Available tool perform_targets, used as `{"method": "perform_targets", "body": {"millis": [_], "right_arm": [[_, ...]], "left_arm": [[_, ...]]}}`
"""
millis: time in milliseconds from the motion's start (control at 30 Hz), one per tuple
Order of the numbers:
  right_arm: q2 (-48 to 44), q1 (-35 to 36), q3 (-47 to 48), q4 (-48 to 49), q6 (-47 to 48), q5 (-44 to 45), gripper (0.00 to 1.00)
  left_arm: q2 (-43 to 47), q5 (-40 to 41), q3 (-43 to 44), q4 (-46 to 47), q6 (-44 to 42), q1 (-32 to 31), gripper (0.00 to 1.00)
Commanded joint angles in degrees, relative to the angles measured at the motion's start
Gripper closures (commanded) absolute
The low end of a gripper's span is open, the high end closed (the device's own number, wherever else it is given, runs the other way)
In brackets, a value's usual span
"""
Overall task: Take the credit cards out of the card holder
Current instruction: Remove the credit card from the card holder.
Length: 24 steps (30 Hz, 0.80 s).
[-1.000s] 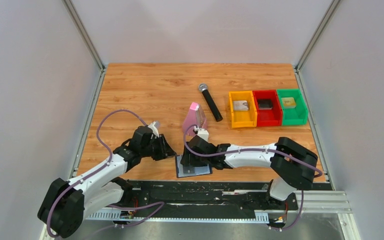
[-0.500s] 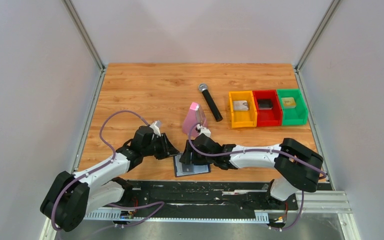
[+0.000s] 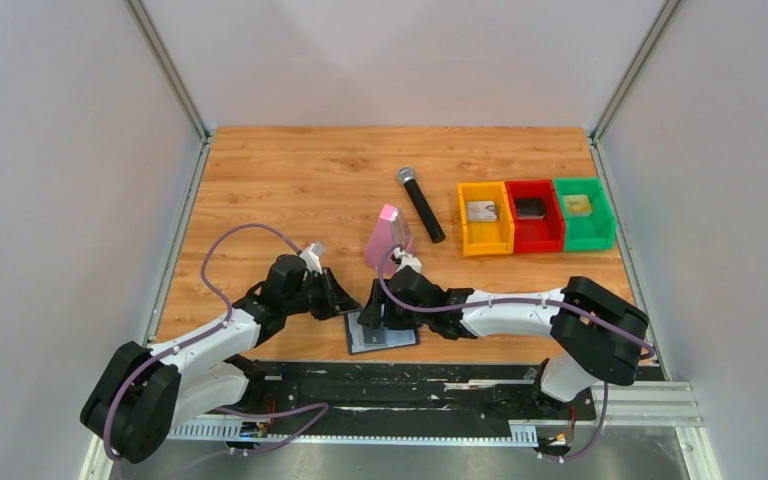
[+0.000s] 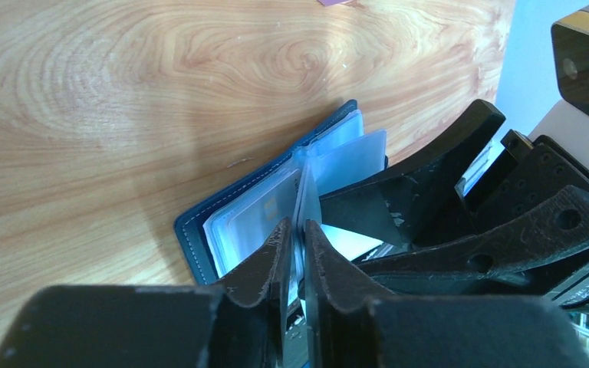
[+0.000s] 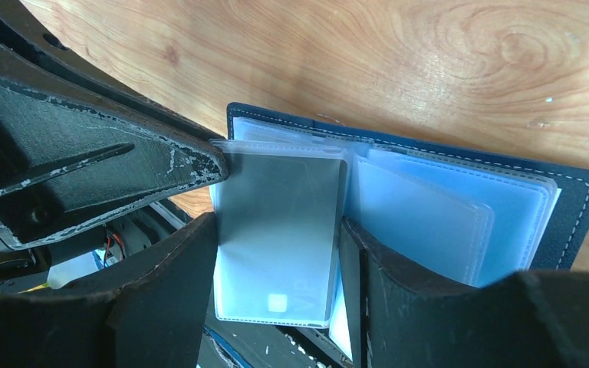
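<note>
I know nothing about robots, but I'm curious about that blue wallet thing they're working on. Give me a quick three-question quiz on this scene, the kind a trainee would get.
1. True or false: the card holder lies folded shut.
2. How many coloured bins stand in the row at the far right? A) two B) three C) four
3. Which one spans a clear sleeve across its width: the left end effector or the right end effector?

Key
1. False: it lies open, with its sleeves fanned up.
2. B.
3. The right. The left pinches a thin leaf of the holder edge-on.
</note>
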State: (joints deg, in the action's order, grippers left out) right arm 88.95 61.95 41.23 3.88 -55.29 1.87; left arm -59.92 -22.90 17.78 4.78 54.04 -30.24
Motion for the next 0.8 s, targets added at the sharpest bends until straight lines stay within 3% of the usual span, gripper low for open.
{"method": "perform_targets", "body": {"millis": [0, 133, 333, 767], "right_arm": [[-1.4, -0.7, 0.3, 3.9, -0.4, -0.6, 0.52], [-1.2, -1.5, 0.3, 3.3, -0.1, -0.7, 0.48], [-2.8, -2.1, 3.6, -6.7, 1.9, 2.1, 0.38], [-2.5, -0.7, 7.6, -10.9, 5.2, -0.7, 0.4]], "left_arm": [[0.0, -0.8, -0.2, 3.1, 0.3, 0.2, 0.88], [0.5, -1.3, -0.1, 3.5, 0.5, 0.2, 1.0], [1.1, -1.1, 0.2, 2.8, 0.9, 0.3, 1.0], [-0.4, -0.7, 2.4, 0.3, -0.1, 0.2, 1.0]]}}
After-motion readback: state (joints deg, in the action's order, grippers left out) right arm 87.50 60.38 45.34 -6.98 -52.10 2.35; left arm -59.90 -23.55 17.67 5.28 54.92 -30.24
